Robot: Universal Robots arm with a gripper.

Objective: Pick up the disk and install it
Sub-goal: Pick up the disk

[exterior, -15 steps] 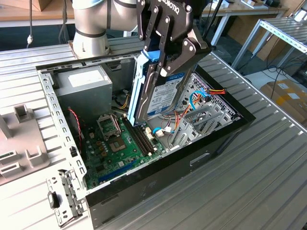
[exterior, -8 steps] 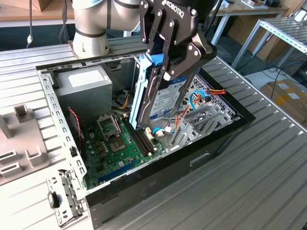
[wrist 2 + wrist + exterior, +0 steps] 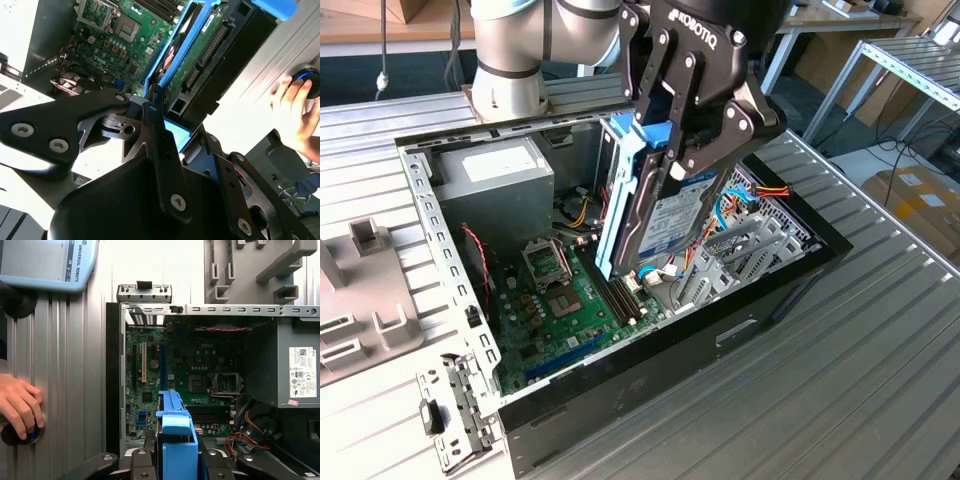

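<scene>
As the pincer (image 3: 675, 168) clamps it, disk (image 3: 670, 228) hangs tilted

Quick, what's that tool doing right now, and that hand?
Tool: closed, holding the disk.
Person's hand: resting on a small round controller.

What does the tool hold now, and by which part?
The tool holds the disk, in a blue carrier, by its upper end, on edge over the open computer case.
</scene>
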